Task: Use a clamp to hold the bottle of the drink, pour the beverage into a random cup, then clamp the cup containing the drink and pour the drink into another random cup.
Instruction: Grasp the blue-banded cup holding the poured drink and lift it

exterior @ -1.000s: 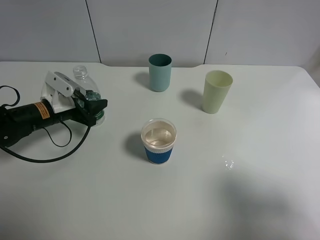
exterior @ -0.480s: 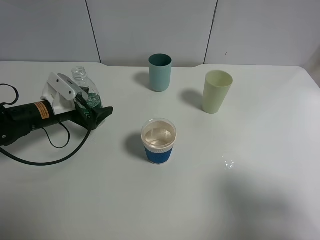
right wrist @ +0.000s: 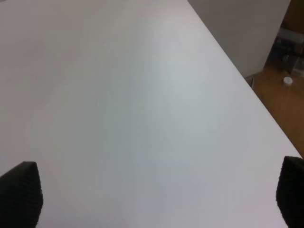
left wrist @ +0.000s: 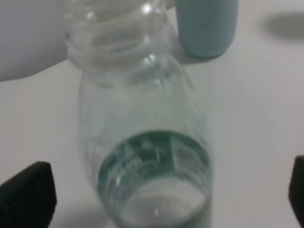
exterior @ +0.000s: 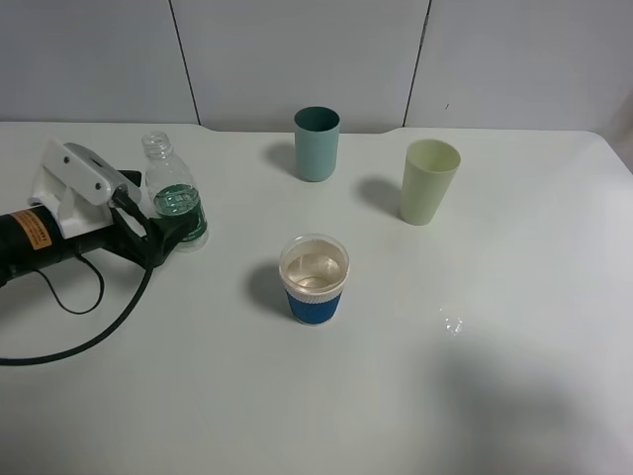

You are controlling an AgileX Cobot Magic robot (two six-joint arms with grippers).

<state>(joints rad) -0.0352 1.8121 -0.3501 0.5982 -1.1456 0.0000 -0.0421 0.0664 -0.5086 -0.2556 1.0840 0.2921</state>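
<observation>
The bottle point(exterior: 174, 195), clear with a green label and no cap, stands upright on the white table at the left. My left gripper point(exterior: 170, 234) is open just to its left, and its black fingers flank the base without gripping. In the left wrist view the bottle point(left wrist: 147, 142) fills the middle between the wide-apart fingertips point(left wrist: 26, 194). The blue-sleeved cup point(exterior: 315, 280) at the centre holds clear liquid. The pale yellow-green cup point(exterior: 430, 181) stands at the back right. My right gripper point(right wrist: 156, 192) is open over bare table and does not show in the exterior view.
A teal cup point(exterior: 316, 143) stands at the back centre, also seen behind the bottle as the teal cup point(left wrist: 206, 26). A black cable point(exterior: 99, 317) loops on the table under the left arm. A small water spot point(exterior: 453, 325) lies right of the centre cup. The right wrist view shows the table edge point(right wrist: 237, 71).
My left gripper has opened, let go of the bottle and drawn back to the left. The bottle now stands upright on its own. The cups have not moved.
</observation>
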